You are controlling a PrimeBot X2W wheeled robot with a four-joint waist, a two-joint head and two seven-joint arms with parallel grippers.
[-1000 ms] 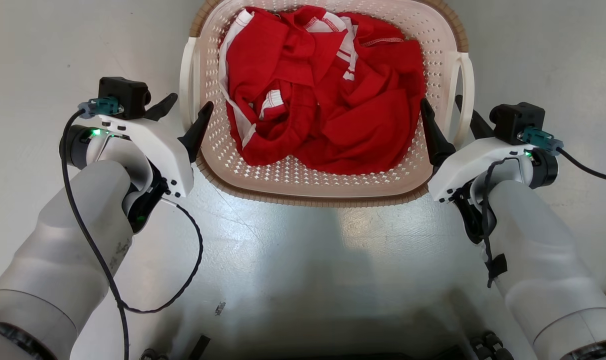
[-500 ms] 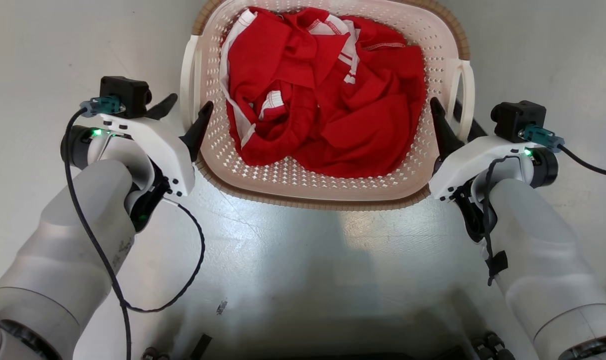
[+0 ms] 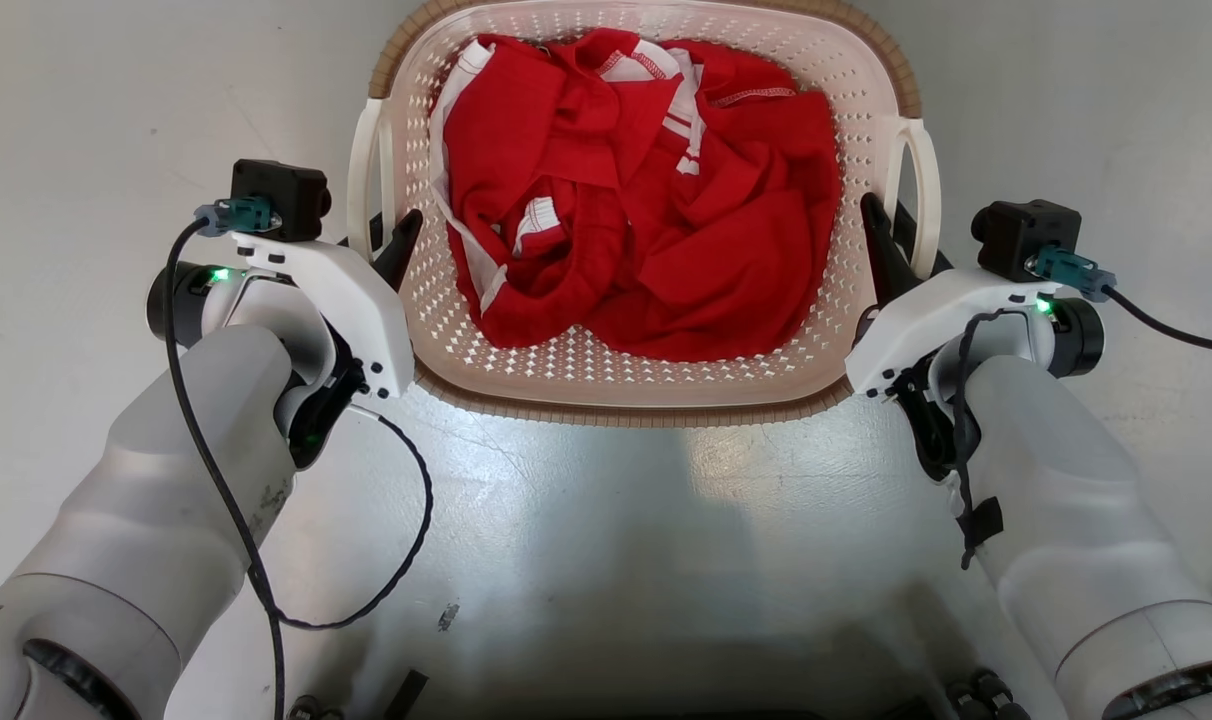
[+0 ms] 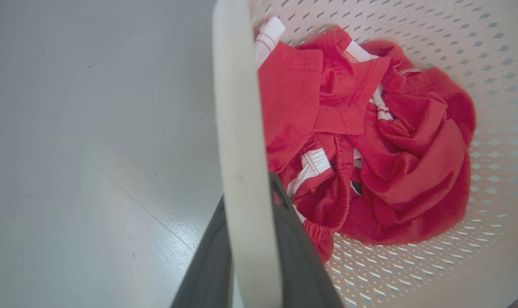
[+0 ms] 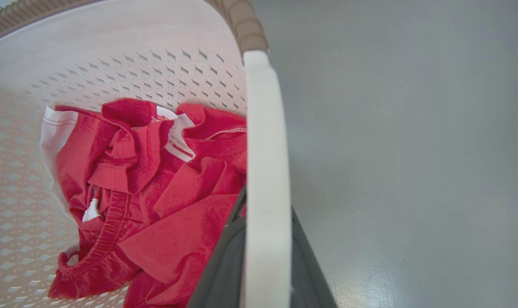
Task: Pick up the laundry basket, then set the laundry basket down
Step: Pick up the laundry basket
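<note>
The laundry basket (image 3: 616,375) sits on the floor (image 3: 606,540) at the robot's twelve o'clock, loaded with crumpled red clothes (image 3: 656,240) trimmed in white. The left end effector (image 3: 391,226) is clamped on the white left handle (image 3: 364,170) at the basket's nine o'clock side, and the right end effector (image 3: 886,214) is clamped on the right handle (image 3: 928,180) at three o'clock. In each wrist view the handle's flat strap runs straight up between the two dark fingers. Both grips sit low on their loops, toward the six o'clock end, so the far end of the basket will probably sag when it leaves the floor. The lift will likely go best with both arms rising together at one pace, level and straight up. The thin straps could slide through the fingers, so a slow start looks wise. The clothes are heaped near the middle of the basket, which may load both arms about equally. The floor is pale grey, smooth and glossy, with a bright sheen at the basket's six o'clock and a small dark scrap (image 3: 447,616) nearer the robot. Such a slick surface would let the basket skid if it were dragged rather than lifted.
</note>
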